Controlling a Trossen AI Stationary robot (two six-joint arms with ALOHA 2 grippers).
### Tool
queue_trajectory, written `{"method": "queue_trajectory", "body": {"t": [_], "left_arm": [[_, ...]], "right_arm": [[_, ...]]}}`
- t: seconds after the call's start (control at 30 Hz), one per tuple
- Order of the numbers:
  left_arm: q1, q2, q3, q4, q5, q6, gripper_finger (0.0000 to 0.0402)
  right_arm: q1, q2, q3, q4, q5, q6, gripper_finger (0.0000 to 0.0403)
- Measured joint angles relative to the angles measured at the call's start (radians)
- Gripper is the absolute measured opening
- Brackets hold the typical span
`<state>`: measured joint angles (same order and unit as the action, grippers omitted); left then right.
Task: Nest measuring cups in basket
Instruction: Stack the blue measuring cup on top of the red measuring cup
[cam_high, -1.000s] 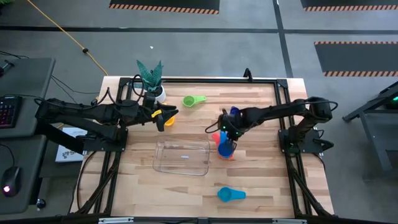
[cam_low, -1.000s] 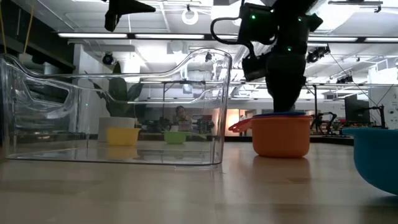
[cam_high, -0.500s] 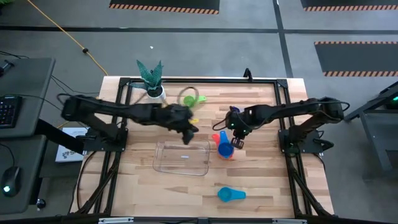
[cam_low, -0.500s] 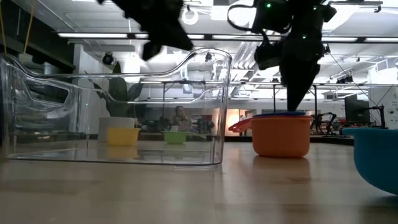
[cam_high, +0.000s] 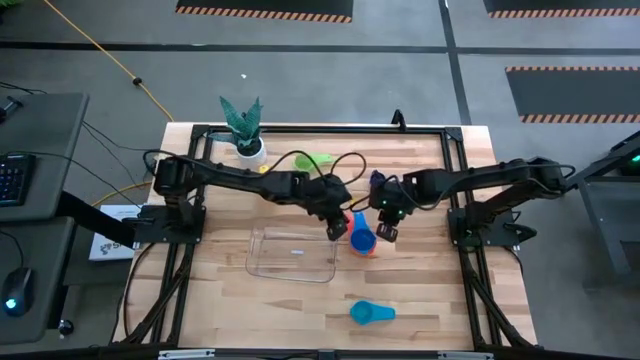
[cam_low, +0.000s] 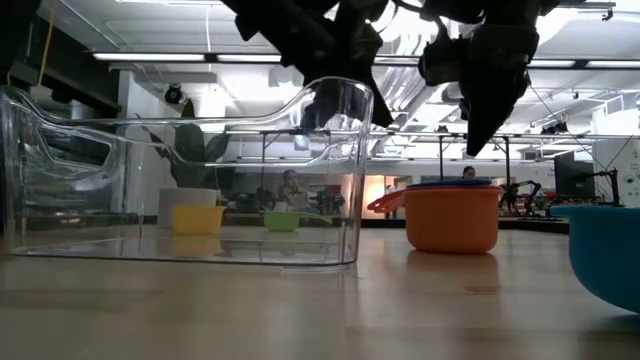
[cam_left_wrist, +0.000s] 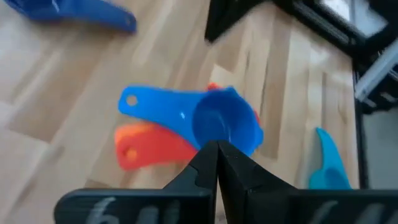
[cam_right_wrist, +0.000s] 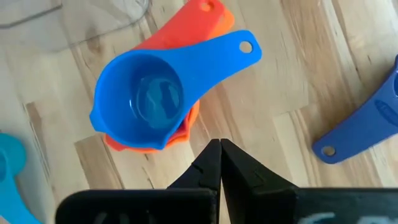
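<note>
Left gripper (cam_high: 334, 231) closed, empty, frame centre, above stack: blue round plastic cup (cam_high: 362, 241) nested in red and orange cups, right of clear rectangular plastic basket (cam_high: 293, 254). Right gripper (cam_high: 386, 234) closed, empty, beside stack. Best: open jaws, grip stack handles together, lift level

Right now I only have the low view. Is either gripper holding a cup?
Observer: No. The left gripper is shut on nothing, raised near the stack.
Operator: And the right?
Observer: The right gripper is shut and empty too.
Operator: Any cup I can't see?
Observer: A dark blue cup lies on the table past the stack, by the right arm.
</note>
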<state>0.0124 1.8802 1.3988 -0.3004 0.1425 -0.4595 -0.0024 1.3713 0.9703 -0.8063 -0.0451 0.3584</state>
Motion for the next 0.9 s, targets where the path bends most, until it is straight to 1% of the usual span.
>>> {"method": "queue_trajectory", "body": {"t": [0.03, 0.1, 0.3, 0.43, 0.67, 0.73, 0.83, 0.9], "left_arm": [[-0.002, 0.006, 0.001, -0.009, 0.005, 0.001, 0.0001], [-0.007, 0.006, -0.002, -0.083, 0.005, 0.013, 0.0000], [-0.014, 0.003, -0.018, -0.140, 0.002, 0.034, 0.0000], [-0.024, 0.000, -0.023, -0.226, 0.006, 0.035, 0.0000], [-0.063, -0.040, -0.024, -0.482, 0.005, 0.092, 0.0000], [-0.069, -0.047, -0.025, -0.478, -0.017, 0.098, 0.0000], [-0.053, -0.052, -0.023, -0.389, -0.042, 0.119, 0.0000], [-0.029, -0.047, -0.023, -0.345, -0.047, 0.121, 0.0000]], "right_arm": [[0.004, -0.002, 0.000, -0.001, 0.005, 0.000, 0.0000], [0.013, -0.005, 0.000, -0.001, 0.011, 0.000, 0.0000], [0.030, -0.005, 0.000, 0.007, 0.019, 0.000, 0.0000], [0.032, -0.005, 0.000, 0.010, 0.019, 0.003, 0.0000], [0.032, -0.004, 0.000, 0.028, 0.018, 0.003, 0.0000], [0.032, -0.004, 0.000, 0.029, 0.030, 0.027, 0.0000], [0.027, -0.004, -0.004, 0.032, 0.077, 0.114, 0.0000], [0.019, -0.004, -0.005, 0.034, 0.082, 0.151, 0.0000]]}}
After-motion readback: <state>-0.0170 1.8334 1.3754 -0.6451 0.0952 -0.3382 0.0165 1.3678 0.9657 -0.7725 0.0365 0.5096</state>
